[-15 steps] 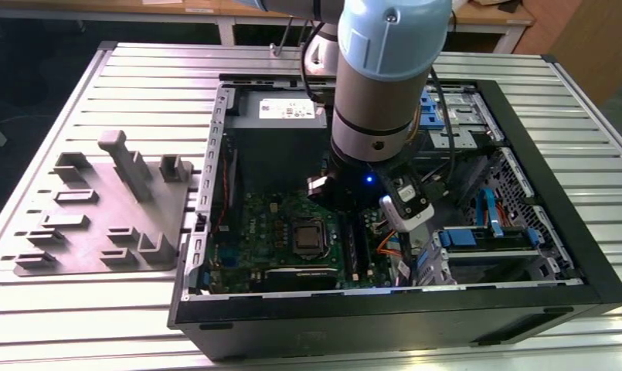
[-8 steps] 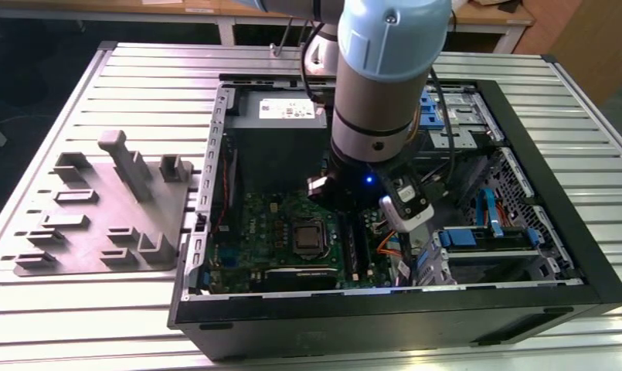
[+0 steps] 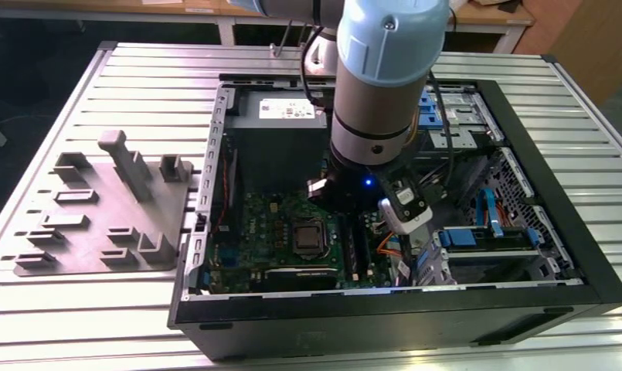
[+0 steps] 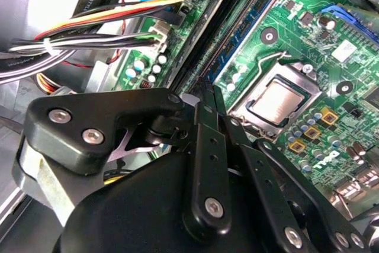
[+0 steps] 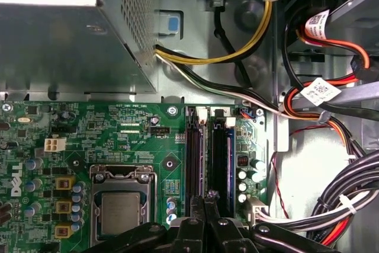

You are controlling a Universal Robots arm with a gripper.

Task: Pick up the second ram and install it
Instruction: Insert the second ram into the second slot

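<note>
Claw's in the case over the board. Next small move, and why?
Probably a short, gentle press straight down. In the first wrist view the claw is shut, its tips sitting right over the two black slots beside the CPU socket and lined up with their length. Whether anything is fully seated there can't be told, so keep it small.

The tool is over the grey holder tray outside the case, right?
No. In the exterior view the tool is inside the open computer case, over the green motherboard; the grey holder tray lies apart, at that view's left.
</note>
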